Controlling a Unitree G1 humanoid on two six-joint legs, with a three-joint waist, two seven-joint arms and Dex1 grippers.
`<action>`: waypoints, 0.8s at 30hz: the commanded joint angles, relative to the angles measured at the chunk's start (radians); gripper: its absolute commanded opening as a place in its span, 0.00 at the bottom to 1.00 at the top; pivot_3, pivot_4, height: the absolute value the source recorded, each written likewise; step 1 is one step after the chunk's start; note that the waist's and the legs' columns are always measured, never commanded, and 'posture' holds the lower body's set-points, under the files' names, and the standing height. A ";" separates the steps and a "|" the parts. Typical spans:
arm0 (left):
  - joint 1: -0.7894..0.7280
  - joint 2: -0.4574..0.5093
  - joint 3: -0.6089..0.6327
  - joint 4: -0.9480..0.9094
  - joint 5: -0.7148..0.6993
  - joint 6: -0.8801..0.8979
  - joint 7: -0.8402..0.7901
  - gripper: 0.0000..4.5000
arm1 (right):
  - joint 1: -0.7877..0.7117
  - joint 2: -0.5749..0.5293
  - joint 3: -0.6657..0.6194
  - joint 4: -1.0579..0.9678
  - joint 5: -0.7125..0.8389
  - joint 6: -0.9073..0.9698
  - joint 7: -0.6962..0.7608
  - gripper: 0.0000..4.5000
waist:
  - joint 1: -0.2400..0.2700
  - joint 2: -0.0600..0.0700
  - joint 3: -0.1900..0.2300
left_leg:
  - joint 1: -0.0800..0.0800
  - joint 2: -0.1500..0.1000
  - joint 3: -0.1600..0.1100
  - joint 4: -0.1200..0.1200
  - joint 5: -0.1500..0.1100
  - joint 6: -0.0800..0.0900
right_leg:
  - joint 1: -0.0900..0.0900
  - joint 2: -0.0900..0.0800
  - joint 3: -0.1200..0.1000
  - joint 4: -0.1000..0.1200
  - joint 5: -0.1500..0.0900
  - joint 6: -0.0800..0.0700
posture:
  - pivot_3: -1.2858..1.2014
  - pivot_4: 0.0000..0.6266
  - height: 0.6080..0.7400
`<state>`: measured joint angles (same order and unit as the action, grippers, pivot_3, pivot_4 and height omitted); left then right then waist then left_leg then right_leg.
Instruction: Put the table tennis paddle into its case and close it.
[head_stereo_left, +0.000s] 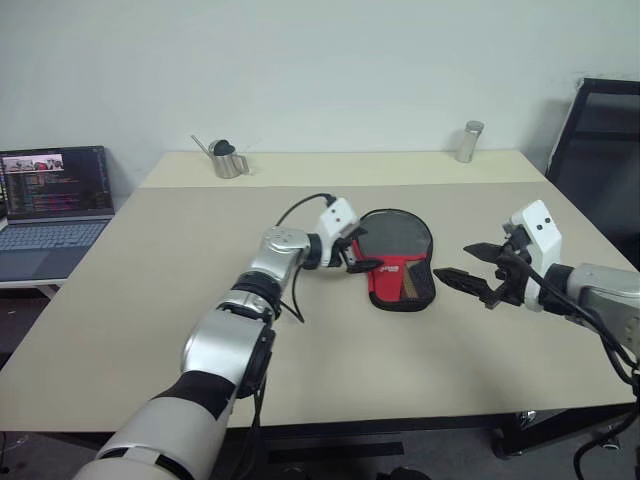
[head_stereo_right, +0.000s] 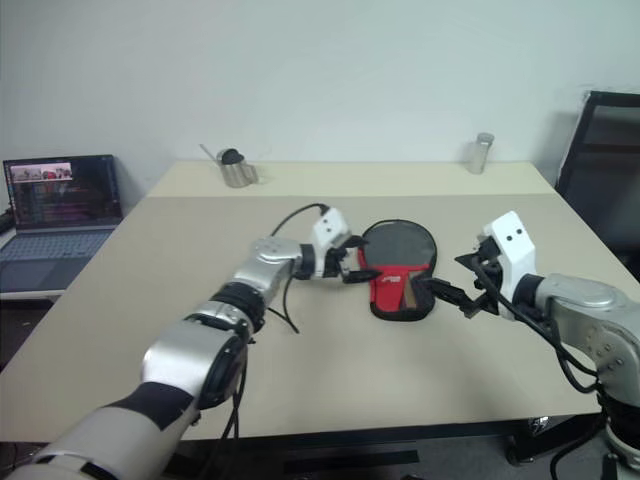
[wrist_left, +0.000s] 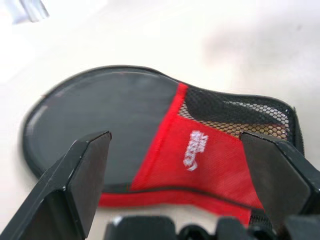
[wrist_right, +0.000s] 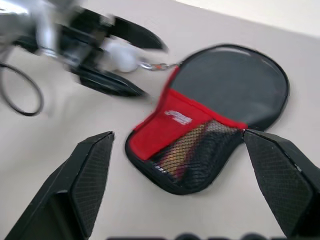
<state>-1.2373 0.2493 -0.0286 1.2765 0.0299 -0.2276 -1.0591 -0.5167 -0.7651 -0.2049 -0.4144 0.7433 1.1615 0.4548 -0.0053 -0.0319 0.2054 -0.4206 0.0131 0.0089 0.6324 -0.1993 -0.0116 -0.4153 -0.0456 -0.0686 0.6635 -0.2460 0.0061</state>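
In the head views, a soft paddle-shaped fabric case (head_stereo_left: 400, 260), black at its rounded head and red at its narrower end, lies flat near the middle of the beige table (head_stereo_left: 140, 300), its head toward the far edge. A flat paddle with a black rubber face and wood-coloured handle (head_stereo_left: 397, 238) appears to sit inside it already. The left gripper (head_stereo_left: 358, 252) hovers just beside the case's left edge with its two black fingers apart and nothing between them. The right gripper (head_stereo_left: 478, 270) hangs off the case's right edge, fingers also spread and empty. A steel pot (head_stereo_left: 228, 160) and a clear glass jar stand along the far edge; a laptop (head_stereo_left: 52, 205) sits beyond the left edge.

In the left wrist view, the red panel bears a small white logo (wrist_left: 193, 148), and black mesh shows the handle beneath. The black face looks smooth and slightly glossy.

In the right wrist view, the case's dark rim runs around the head, and a short metal chain runs from that rim to a round white piece by the left gripper.

The pouch is probably light and limp, while the bat inside is stiff; pinching the zip's pull while the other gripper pins the red end seems wisest.
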 joint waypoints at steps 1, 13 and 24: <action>0.048 0.058 0.054 -0.088 -0.062 -0.017 -0.058 1.00 | -0.061 0.034 0.059 0.107 -0.069 -0.096 0.021 0.99 | 0.000 0.000 0.000 | 0.001 0.000 0.000 0.000 0.000 0.000 | 0.000 0.000 0.000 0.000 0.000 0.000 | 0.52 0.24 1.00; 0.418 0.227 0.096 -0.744 -0.197 0.255 -0.073 1.00 | -0.231 0.248 0.225 0.683 -0.327 -0.426 0.097 0.99 | 0.008 0.000 0.000 | 0.000 0.000 0.000 0.001 0.000 0.000 | 0.000 0.000 0.002 0.001 0.003 -0.005 | 0.52 0.24 1.00; 0.491 0.253 0.082 -0.973 -0.252 0.422 -0.002 1.00 | -0.352 0.337 0.183 1.019 -0.437 -0.627 0.087 0.99 | 0.003 0.000 0.000 | 0.000 0.001 -0.002 0.007 0.000 0.000 | 0.001 0.001 0.003 0.002 0.004 -0.001 | 0.52 0.24 1.00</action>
<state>-0.7440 0.4864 0.0477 0.3498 -0.1990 0.1890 -1.0712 -0.8333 -0.4256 0.0169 0.5957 0.3170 0.5700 0.5434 -0.0024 -0.0316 0.2055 -0.4208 0.0144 0.0065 0.6398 -0.1992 -0.0117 -0.4144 -0.0447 -0.0651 0.6661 -0.2418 0.0050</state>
